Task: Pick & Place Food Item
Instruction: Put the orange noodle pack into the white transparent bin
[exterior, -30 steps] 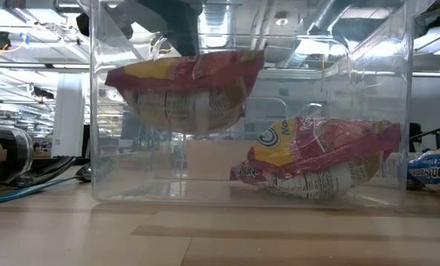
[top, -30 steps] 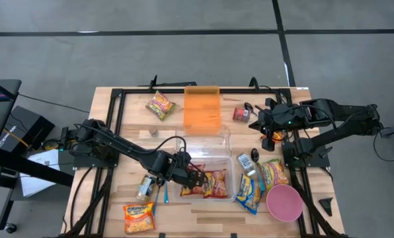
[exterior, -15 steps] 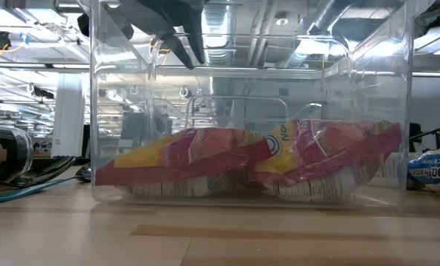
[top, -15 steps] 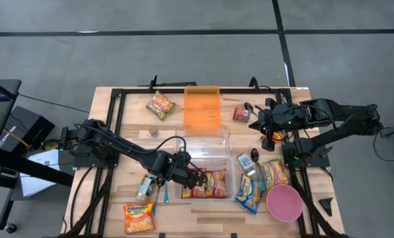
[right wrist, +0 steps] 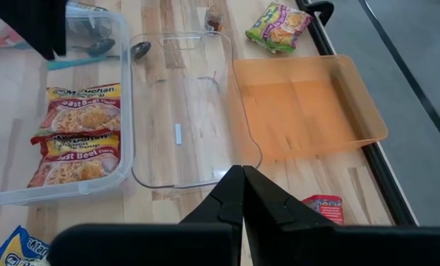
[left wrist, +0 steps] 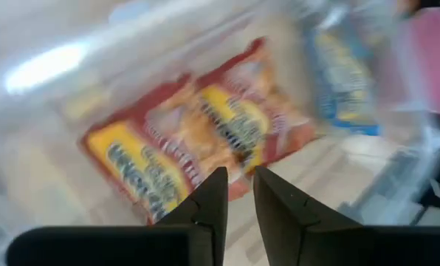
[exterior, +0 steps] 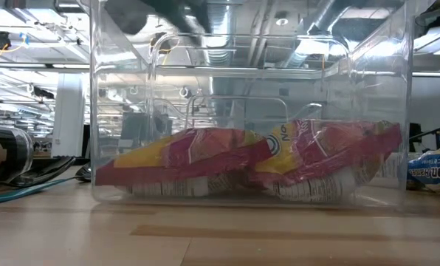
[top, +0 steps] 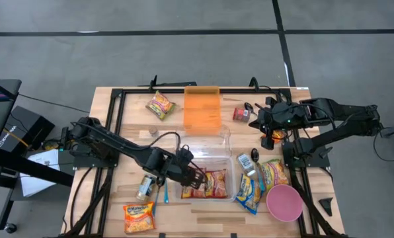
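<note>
Clear plastic bin [top: 231,166] is sitting mid-table in the high view, holding two red-and-yellow noodle packets [top: 207,184] lying side by side on its floor. Left gripper [top: 196,176] is hanging over the bin's left end, just above the packets, holding nothing. Right gripper [top: 255,123] is waiting over the far right part of the table, near a small red packet [top: 240,114]. An orange tray [top: 203,109] is lying at the far edge, a green snack bag [top: 160,105] to its left. A pink bowl [top: 284,202] is resting at the near right corner, blue-and-yellow packets [top: 250,188] beside it. Another noodle packet [top: 139,217] is lying at the near left.

Low view: both noodle packets [exterior: 242,164] are lying flat on the bin's floor [exterior: 249,198], their ends overlapping at the middle. A dark bottle [exterior: 4,155] is lying on its side left of the bin.

Left wrist view: the two dark fingers [left wrist: 214,203] are standing slightly apart, a narrow gap between them, nothing clamped. Beyond them the noodle packets [left wrist: 198,140] are lying inside the bin; picture is blurring.

Right wrist view: fingers [right wrist: 232,193] are pressing together, tips meeting, empty. Beyond them a clear lid [right wrist: 183,118] is lying flat on the wood between the orange tray [right wrist: 308,103] and the bin [right wrist: 124,125] with the two packets [right wrist: 78,133].
</note>
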`<act>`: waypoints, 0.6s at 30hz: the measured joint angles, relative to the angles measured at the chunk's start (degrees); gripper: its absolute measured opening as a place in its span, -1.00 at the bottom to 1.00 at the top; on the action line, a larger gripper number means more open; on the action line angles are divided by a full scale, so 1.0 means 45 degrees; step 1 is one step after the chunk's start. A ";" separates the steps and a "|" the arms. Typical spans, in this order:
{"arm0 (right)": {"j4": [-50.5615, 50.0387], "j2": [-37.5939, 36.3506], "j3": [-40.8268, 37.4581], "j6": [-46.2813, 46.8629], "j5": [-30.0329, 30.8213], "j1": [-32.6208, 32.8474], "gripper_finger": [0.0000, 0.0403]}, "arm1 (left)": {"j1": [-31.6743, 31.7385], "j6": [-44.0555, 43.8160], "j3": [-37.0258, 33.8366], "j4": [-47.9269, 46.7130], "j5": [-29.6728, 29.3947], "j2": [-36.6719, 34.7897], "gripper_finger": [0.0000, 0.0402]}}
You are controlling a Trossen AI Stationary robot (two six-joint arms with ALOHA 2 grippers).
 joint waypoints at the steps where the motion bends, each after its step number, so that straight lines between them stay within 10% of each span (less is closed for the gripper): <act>1: 0.0009 0.0000 0.0000 0.0000 0.0000 -0.0025 -1.00 | 0.0000 0.0518 0.0000 -0.0030 -0.0158 -0.0237 -0.68; 11: 0.0452 0.0000 0.0000 0.0459 0.0017 -0.0063 -1.00 | -0.0141 0.5715 0.0005 0.0162 -0.0602 -0.3029 -0.67; 18: 0.0748 0.0000 0.0000 0.1897 0.0034 -0.0063 -1.00 | -0.0786 0.5980 0.0000 -0.1884 0.0349 -0.4587 -0.67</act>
